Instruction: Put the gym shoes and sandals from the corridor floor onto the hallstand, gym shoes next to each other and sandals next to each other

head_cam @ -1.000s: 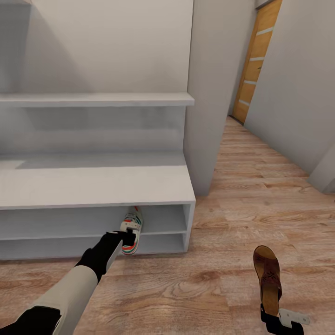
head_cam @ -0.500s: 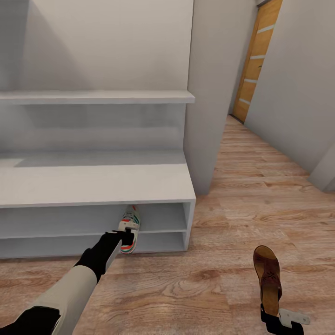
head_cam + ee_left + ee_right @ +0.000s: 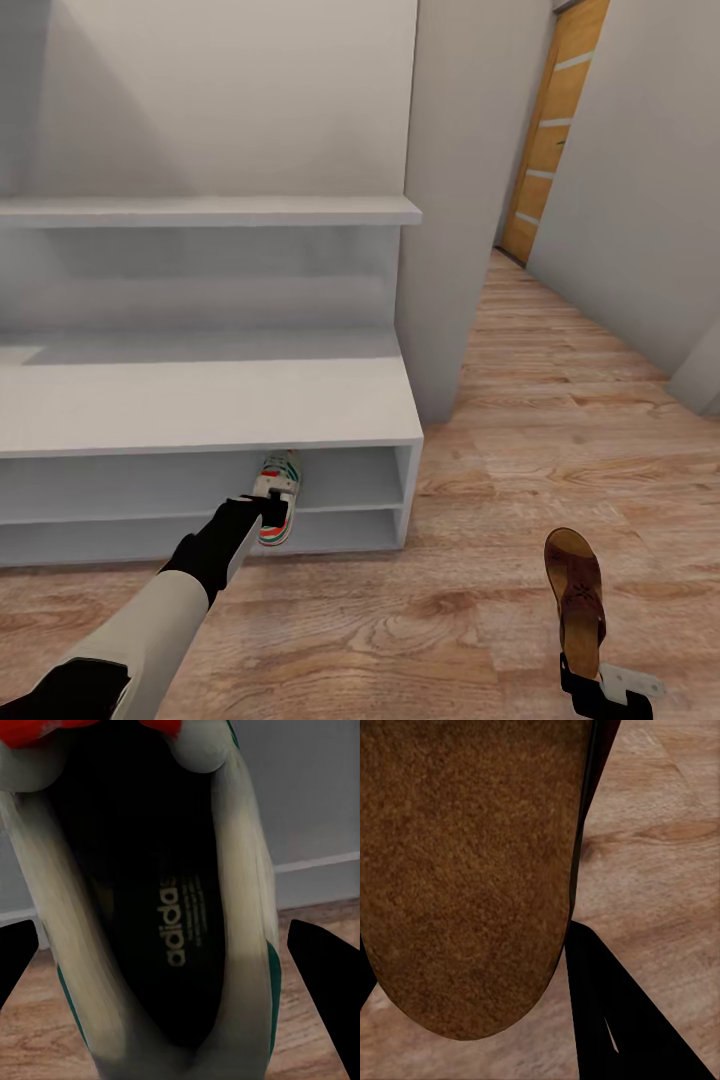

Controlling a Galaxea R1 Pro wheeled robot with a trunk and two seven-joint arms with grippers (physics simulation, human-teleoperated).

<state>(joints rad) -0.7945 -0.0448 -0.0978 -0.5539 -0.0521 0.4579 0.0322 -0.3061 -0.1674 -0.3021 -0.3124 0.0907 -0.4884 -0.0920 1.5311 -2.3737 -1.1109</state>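
In the head view my left gripper [image 3: 268,510] is shut on the heel of a white gym shoe [image 3: 279,478] with green stripes. The shoe's toe reaches into the open tier under the bench top of the light grey hallstand [image 3: 200,400]. The left wrist view looks down into the gym shoe [image 3: 150,907], with black fingers [image 3: 321,975] at either side. At the picture's lower right, my right gripper [image 3: 588,682] is shut on the heel of a brown sandal [image 3: 575,585], held over the corridor floor [image 3: 560,430]. The sandal's sole [image 3: 465,870] shows close in the right wrist view.
A grey wall pillar [image 3: 440,200] stands right beside the hallstand's end. Past it the corridor runs back to a wooden door [image 3: 550,130]. A wall shelf [image 3: 210,211] hangs above the bench.
The view has shifted slightly toward the rack. The gym shoe's toe now sits a little deeper under the bench top. The right gripper and sandal look unchanged.
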